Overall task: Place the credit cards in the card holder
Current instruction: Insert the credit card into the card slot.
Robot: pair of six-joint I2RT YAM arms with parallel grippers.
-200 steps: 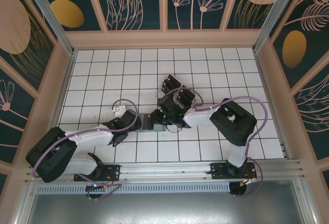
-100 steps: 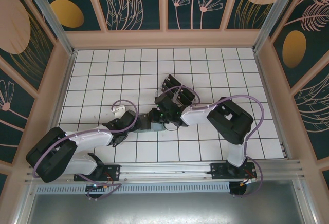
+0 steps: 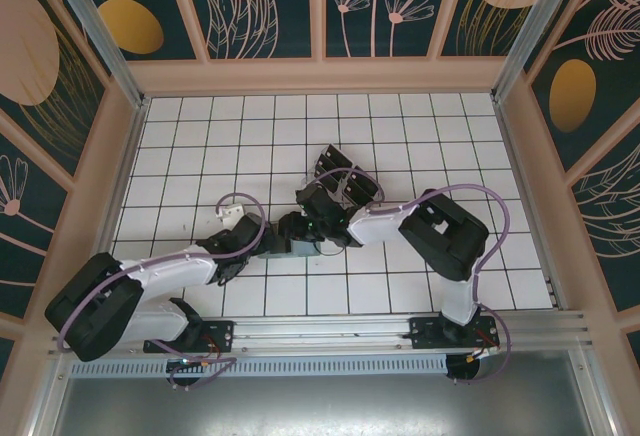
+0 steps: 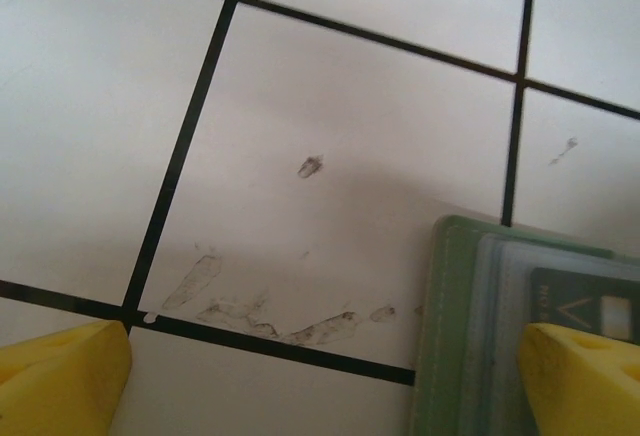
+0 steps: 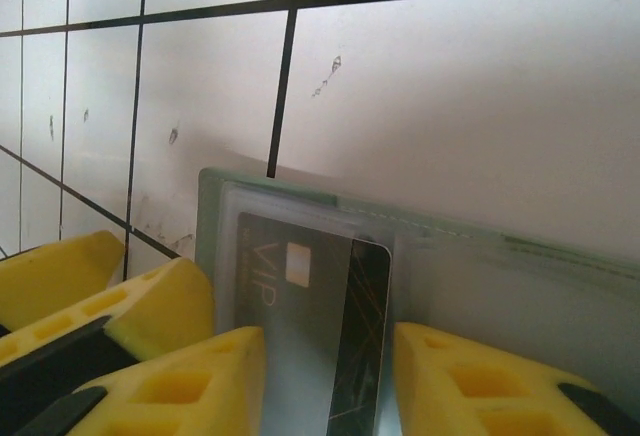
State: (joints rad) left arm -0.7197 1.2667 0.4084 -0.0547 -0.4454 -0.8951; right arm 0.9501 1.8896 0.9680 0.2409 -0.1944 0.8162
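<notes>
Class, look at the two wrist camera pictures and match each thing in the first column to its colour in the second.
Things:
1. card holder
2. credit card lying on the holder
3. left gripper's fingertips
4. table

Colours:
A. yellow
B. pale green with clear pockets
C. white tiles with black lines
D. dark, lettered VIP

Pairs: 1-B, 2-D, 3-A, 4-C
</notes>
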